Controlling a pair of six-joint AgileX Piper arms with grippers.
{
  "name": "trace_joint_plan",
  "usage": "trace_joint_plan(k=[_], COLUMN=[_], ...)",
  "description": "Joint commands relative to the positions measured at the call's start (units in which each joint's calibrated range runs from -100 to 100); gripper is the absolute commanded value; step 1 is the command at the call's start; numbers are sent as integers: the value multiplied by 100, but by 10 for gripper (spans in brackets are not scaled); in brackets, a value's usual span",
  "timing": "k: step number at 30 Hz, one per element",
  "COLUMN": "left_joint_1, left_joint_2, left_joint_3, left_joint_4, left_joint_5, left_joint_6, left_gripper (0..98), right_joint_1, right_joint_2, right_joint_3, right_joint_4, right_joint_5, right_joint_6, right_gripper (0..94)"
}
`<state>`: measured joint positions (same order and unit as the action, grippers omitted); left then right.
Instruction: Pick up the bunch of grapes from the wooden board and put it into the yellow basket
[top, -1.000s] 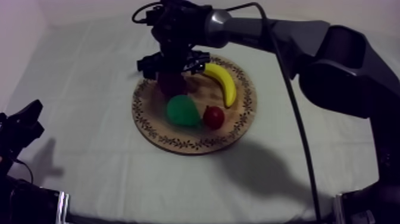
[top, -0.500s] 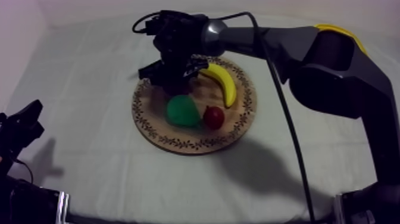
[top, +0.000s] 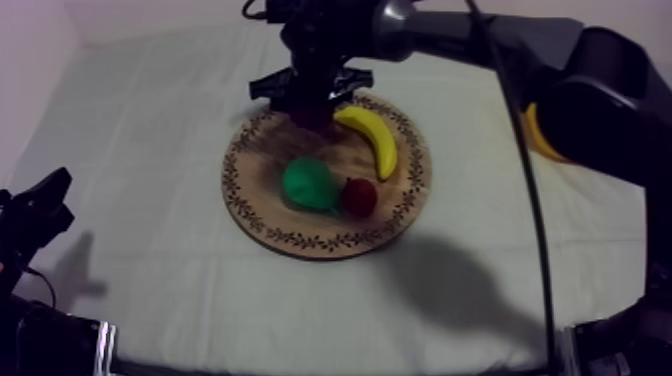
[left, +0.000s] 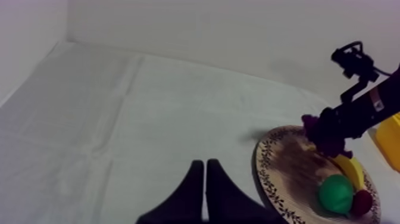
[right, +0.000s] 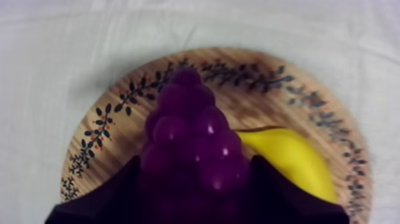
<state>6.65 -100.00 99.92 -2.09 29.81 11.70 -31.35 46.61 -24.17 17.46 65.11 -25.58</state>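
Resting nearest, low at the tabletop's (top: 150, 285) left edge: left end effector (left: 205, 179), fingers pressed together, empty. Beyond it, wooden board (top: 300, 238) carrying pear (top: 308, 184), small red fruit (top: 359, 197) and banana (top: 371, 140). Over the board's far part: right end effector (top: 310, 98) pinching the bunch of grapes (right: 191, 140) at its broad end, long axis running out from the fingers, tapered tip toward the patterned rim. Farthest, right side — yellow basket (top: 541, 135).
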Motion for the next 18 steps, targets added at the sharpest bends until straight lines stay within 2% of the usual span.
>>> trace_joint_plan(k=[1,8,18], left_joint_1=[-3,-3,-3], left_joint_2=[0,0,0], left_joint_3=[-3,-3,-3], left_joint_4=[2,2,2], left_joint_5=[1,1,1], left_joint_6=[-1,-1,-1], left_gripper=[1,1,1], right_joint_1=[17,206,908], right_joint_2=[-431,-1626,-3215], right_joint_3=[270,1030,1973], right_joint_4=[78,308,567], right_joint_5=[-20,-79,-470], right_joint_6=[27,150,490], right_gripper=[271,266,243])
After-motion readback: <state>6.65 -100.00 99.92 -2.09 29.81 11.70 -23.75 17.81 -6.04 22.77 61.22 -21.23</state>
